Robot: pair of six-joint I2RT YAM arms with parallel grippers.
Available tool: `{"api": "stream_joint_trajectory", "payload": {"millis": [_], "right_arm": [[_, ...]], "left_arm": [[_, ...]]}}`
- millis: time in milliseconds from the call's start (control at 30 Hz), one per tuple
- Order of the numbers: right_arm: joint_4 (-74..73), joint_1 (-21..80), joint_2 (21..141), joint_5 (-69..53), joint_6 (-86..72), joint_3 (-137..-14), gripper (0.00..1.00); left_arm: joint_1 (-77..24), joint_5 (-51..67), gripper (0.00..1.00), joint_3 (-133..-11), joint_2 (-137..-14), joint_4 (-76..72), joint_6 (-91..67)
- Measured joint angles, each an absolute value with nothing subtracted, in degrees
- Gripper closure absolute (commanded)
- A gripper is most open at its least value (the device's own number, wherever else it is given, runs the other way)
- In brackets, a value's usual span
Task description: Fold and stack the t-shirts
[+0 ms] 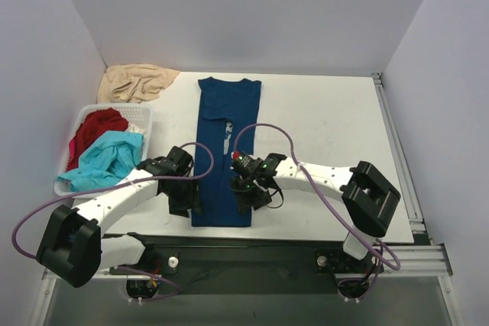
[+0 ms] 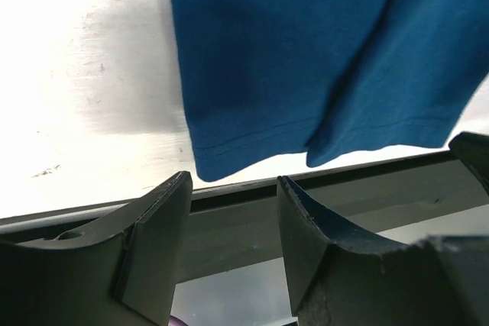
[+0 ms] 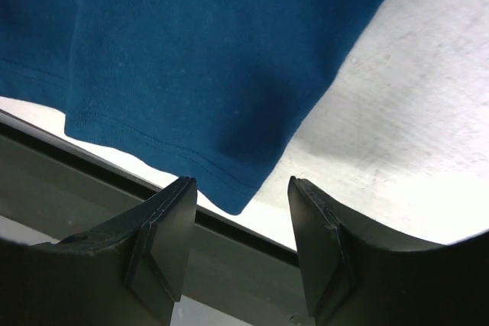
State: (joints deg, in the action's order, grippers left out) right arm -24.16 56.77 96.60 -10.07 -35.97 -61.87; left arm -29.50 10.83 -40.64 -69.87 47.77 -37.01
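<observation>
A navy blue t-shirt (image 1: 226,135) lies on the white table (image 1: 328,127), folded lengthwise into a long strip with its hem toward the near edge. My left gripper (image 1: 186,202) sits low at the hem's left corner and is open. In the left wrist view the shirt's corner (image 2: 206,166) lies just beyond the gripper (image 2: 233,188). My right gripper (image 1: 248,200) is at the hem's right corner, also open. In the right wrist view the hem corner (image 3: 237,200) points into the gap of the gripper (image 3: 241,188), and neither finger touches the cloth.
A white basket (image 1: 114,106) at the left holds a red t-shirt (image 1: 95,129) and a turquoise t-shirt (image 1: 107,159). A beige cloth (image 1: 137,82) lies at the back left corner. The table's dark near edge (image 2: 344,188) runs just under both grippers.
</observation>
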Motion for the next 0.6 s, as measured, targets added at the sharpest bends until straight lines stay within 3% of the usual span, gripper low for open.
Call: {"api": "stream_joint_trajectory", "payload": {"millis": [300,600], "right_arm": [[-24.4,57.84,98.72,-12.51,-36.16,-61.87,0.58],[-24.91,57.84,99.68,-13.13,-36.23,-61.76,0.59]], "left_arm": [[-29.5,10.76,0.44,-40.01,-73.14,47.83,-38.81],[-29.5,10.7,0.45,-37.95,-75.2,47.37,-40.64]]}}
